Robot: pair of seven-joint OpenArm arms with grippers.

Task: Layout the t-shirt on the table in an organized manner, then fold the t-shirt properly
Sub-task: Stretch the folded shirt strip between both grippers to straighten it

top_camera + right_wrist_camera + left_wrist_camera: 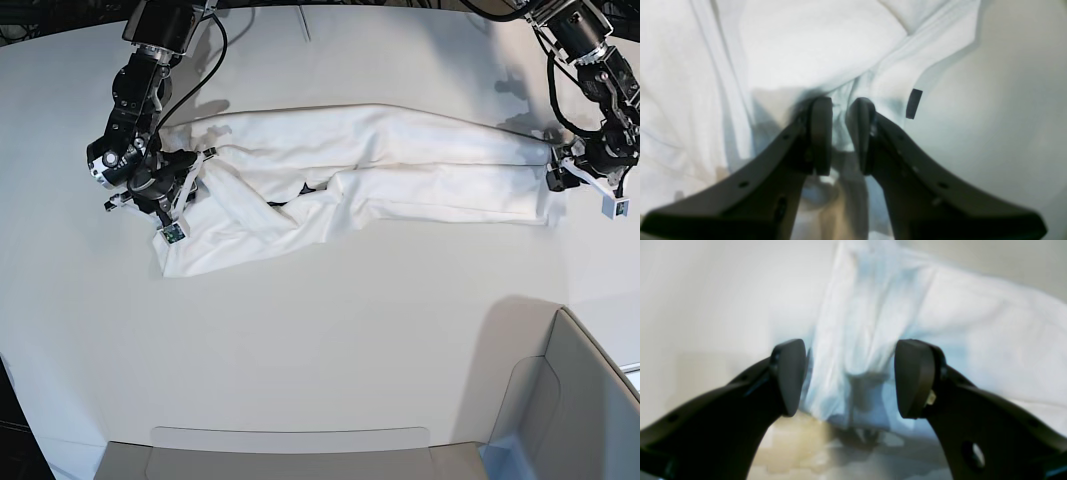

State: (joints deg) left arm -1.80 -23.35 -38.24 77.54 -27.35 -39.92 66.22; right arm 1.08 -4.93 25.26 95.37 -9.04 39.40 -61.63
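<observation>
"Tool (839,133) on my right arm is pinched together on a fold of the white cotton t-shirt (380,170), near the little black neck tag (914,103). A bunch of cloth sits squeezed between the pads, so I call that a grip."

"And the left one?"

"Left tool (850,378) has its jaws standing wide apart at the opposite end of the shirt. Cloth lies in the gap, but I see neither pad pressing it, so nothing is held there."

"Where does the shirt lie?"

"Stretched into a long, rumpled band across the far half of the large plain white bench (330,340), one arm at each end. It looks plain white from above; I can't make out any print from here."

"So how far along are we?"

"Early, I judge. It is pulled out lengthwise, yet it is bunched and doubled over itself in the middle, with a loose flap trailing toward me at the right tool's end. Spreading it flat is unfinished, and no fold proper has begun."
</observation>
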